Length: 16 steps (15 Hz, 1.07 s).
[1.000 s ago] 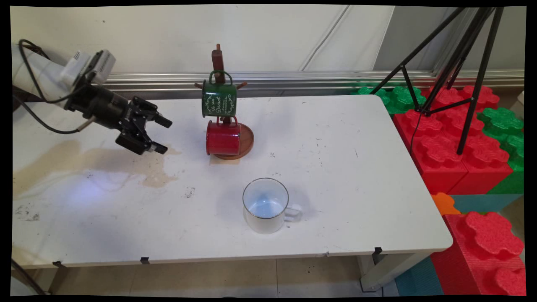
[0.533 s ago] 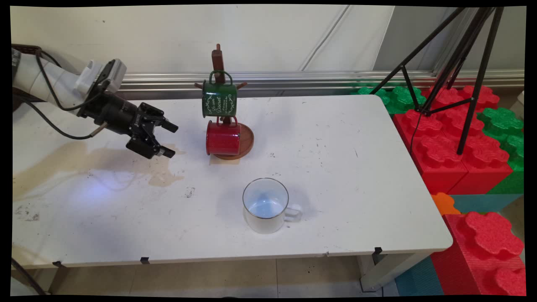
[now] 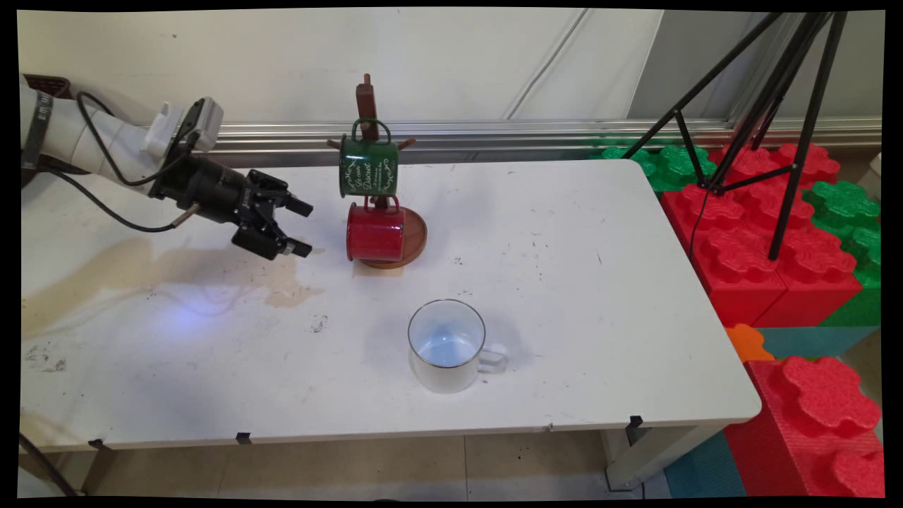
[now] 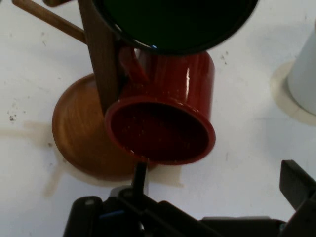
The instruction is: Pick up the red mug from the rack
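A wooden mug tree point(image 3: 367, 106) stands on a round wooden base point(image 3: 416, 240) at the table's back middle. A green mug point(image 3: 368, 167) hangs high on it and a red mug point(image 3: 375, 231) hangs low, its mouth turned left. My black gripper point(image 3: 302, 227) is open just left of the red mug, holding nothing. In the hand view the red mug's open mouth point(image 4: 158, 132) faces me, with the green mug point(image 4: 173, 22) above it and the tree's post point(image 4: 101, 59) to the left. One finger point(image 4: 139, 178) rises near the red rim.
A white enamel mug point(image 3: 446, 344) stands upright nearer the front, handle to the right; its side shows in the hand view point(image 4: 303, 74). A brown stain point(image 3: 141, 264) spreads over the table's left. Red and green foam blocks point(image 3: 762, 233) and a black tripod point(image 3: 776, 106) stand right of the table.
The gripper has moved steadily to the right towards the red mug, staying open. The mugs and the tree have not moved.
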Each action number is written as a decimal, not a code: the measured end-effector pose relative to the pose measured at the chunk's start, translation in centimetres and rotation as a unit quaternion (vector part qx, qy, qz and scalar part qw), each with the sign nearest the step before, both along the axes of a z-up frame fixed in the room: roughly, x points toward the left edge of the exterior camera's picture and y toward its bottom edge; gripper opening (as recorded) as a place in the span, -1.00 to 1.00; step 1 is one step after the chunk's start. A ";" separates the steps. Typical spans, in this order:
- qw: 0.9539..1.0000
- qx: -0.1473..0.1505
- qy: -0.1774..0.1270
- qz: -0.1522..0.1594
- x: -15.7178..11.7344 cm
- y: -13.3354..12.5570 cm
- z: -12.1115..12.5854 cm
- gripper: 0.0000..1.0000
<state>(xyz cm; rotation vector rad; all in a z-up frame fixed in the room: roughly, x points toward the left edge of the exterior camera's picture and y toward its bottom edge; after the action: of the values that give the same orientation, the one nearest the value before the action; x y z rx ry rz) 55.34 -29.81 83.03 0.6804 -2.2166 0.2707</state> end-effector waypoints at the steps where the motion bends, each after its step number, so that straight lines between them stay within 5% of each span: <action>1: 1.000 -0.002 0.005 0.004 -0.2 -0.2 -0.2 1.00; 16: 0.997 0.025 0.053 0.057 -2.1 -1.2 -4.8 1.00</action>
<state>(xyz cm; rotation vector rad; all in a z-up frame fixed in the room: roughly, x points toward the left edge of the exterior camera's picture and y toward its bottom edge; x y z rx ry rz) 53.22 -31.03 78.27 0.8319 -2.0921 0.2329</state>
